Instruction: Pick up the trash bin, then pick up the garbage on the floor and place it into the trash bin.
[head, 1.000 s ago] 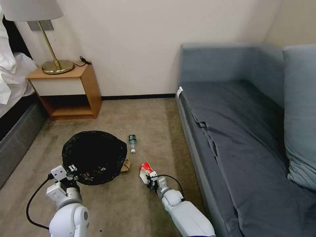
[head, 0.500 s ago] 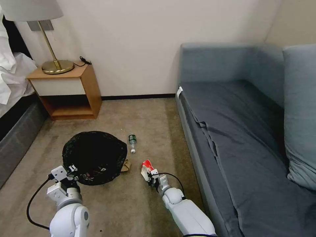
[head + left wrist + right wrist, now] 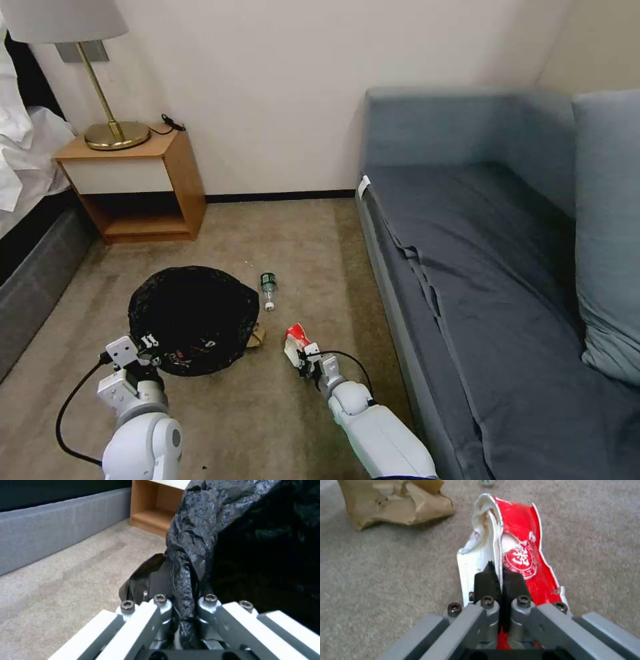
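Note:
The trash bin (image 3: 193,313), lined with a crinkled black bag (image 3: 206,530), is in front of me to the left in the head view. My left gripper (image 3: 149,348) is shut on its near rim, the bag pinched between the fingers (image 3: 160,610). To the right, my right gripper (image 3: 304,356) is shut on the red-and-white packet (image 3: 293,337), whose edge is clamped between the black pads (image 3: 486,580). A crumpled tan paper bag (image 3: 255,335) lies on the carpet against the bin. The small clear bottle (image 3: 268,289) with a dark green label lies just beyond.
A grey sofa (image 3: 500,267) runs along the right. A wooden nightstand (image 3: 133,180) with a brass lamp (image 3: 110,130) stands at the back left, beside a bed (image 3: 27,267). Open carpet (image 3: 293,233) stretches between the bin and the wall.
The right arm has shifted a little with the packet held in its gripper. The bin and the left gripper have barely moved.

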{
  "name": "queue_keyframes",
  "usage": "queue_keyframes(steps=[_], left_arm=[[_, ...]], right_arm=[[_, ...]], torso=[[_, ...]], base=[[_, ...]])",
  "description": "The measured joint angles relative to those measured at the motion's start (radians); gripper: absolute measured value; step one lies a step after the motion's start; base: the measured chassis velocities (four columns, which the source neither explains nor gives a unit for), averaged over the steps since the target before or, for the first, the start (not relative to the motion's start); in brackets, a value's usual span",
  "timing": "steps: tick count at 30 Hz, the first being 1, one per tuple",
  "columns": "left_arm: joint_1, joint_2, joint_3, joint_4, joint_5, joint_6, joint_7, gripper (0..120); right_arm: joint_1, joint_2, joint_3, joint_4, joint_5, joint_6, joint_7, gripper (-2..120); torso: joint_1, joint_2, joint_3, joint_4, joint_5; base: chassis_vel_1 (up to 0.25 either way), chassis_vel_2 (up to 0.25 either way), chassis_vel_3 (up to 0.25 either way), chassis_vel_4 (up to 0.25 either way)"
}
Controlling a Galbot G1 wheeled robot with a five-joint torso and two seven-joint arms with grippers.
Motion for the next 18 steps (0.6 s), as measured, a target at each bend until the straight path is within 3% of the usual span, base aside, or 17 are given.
queue_keyframes(steps=[18], left_arm=[[-0.011, 0.0, 0.0, 0.014, -0.002, 0.0, 0.001, 4]], right_arm=[[-0.007, 0.0, -0.007, 0.111, 0.064, 0.014, 0.005, 0]], torso=[[0.0, 0.0, 0.0, 0.0, -0.0001]], base=[[0.0, 0.0, 0.0, 0.0]])
